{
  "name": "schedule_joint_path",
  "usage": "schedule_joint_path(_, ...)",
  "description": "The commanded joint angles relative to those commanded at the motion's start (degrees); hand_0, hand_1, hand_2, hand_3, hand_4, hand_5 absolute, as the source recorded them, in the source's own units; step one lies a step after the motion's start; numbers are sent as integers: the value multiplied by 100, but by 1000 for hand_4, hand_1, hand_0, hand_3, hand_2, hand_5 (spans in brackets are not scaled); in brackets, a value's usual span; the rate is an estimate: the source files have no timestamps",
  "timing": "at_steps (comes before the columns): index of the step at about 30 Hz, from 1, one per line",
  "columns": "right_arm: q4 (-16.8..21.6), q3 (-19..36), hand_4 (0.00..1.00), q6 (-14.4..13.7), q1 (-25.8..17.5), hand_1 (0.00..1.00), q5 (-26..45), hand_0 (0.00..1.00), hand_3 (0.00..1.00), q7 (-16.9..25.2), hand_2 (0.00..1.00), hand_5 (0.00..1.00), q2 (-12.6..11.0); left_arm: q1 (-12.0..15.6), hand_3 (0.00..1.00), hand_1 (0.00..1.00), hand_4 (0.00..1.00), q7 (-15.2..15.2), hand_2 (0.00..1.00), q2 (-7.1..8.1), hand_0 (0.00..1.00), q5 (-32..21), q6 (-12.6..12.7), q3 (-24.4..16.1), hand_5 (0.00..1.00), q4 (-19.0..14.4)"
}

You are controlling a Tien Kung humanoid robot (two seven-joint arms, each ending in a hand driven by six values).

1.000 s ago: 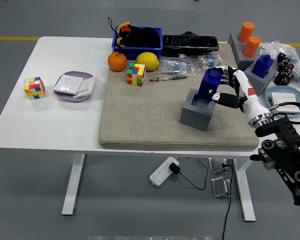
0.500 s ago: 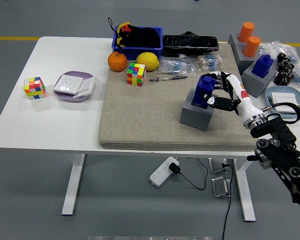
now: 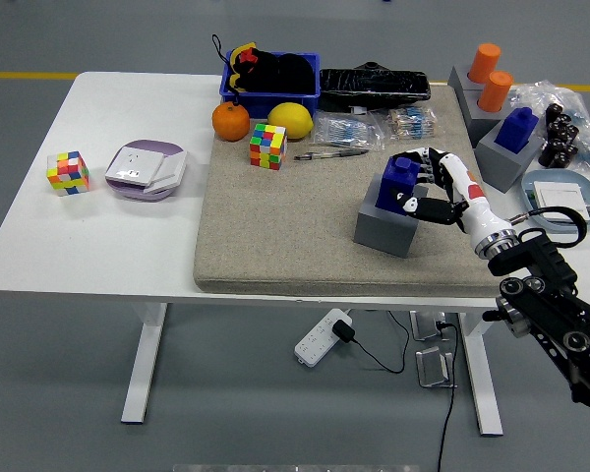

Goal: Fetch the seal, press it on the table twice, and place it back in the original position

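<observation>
Seating the blue seal [image 3: 403, 183] in its grey holder [image 3: 386, 220] appears to be the step in hand. The seal stands partly sunk in the holder's top opening, roughly upright, on the tan mat [image 3: 275, 236] toward the right side of the white table [image 3: 98, 236]. The right hand [image 3: 429, 189] grasps the seal: fingers wrap over its top and far side, and the thumb presses its near face. The left arm is not in view.

To do this step well, the seal should probably go straight down, kept square with the opening, until it bottoms out; only then should the fingers loosen. A tilt at this stage could jam a corner against the holder's wall or tip the holder, which rests loose on the mat. Once the fingers loosen, the hand is best lifted up and away to the right, so that no finger catches the seal.

Well apart, a second blue seal [image 3: 517, 129] sits in another grey holder [image 3: 512, 157] to the right, near two orange seals [image 3: 490, 77]. Whether the seal is fully home cannot be told.
</observation>
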Motion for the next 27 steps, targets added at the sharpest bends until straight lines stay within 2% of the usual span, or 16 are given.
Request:
schedule_joint_path(12,-94,-82,628,31,32,455,93,590,508,49,457,2,2,-6,723,695,644,4,685,17,721,-8,-2,40,227,-1)
schedule_joint_path(13,-98,-84,669,43,32,547,99,639,610,54,548,2,3,-5,723,696,644,4,685,16,722,-8,-1,41,227,0)
schedule_joint_path(18,-100,-99,669,106,38,547,131,639,610,84,548,2,1,-3,723,696,644,2,685,4,722,-1,-3,32,227,-3)
schedule_joint_path(19,-100,-100,906,111,39,754,133,766,789,89,758,2,1,-2,722,696,643,2,685,2,721,0,-4,30,224,-4)
schedule_joint_path(24,-104,-104,906,129,58,754,128,766,789,101,758,2,-1,-2,722,696,643,4,685,-5,721,-4,-6,27,224,-2)
schedule_joint_path(25,-105,-102,968,130,61,792,126,796,810,100,792,2,-1,-3,722,696,645,4,684,-4,722,-4,-7,26,226,-3)
schedule_joint_path(27,-103,-101,968,122,69,792,121,796,810,99,792,2,-4,-5,722,696,645,3,684,-3,722,-4,-6,22,226,-1)
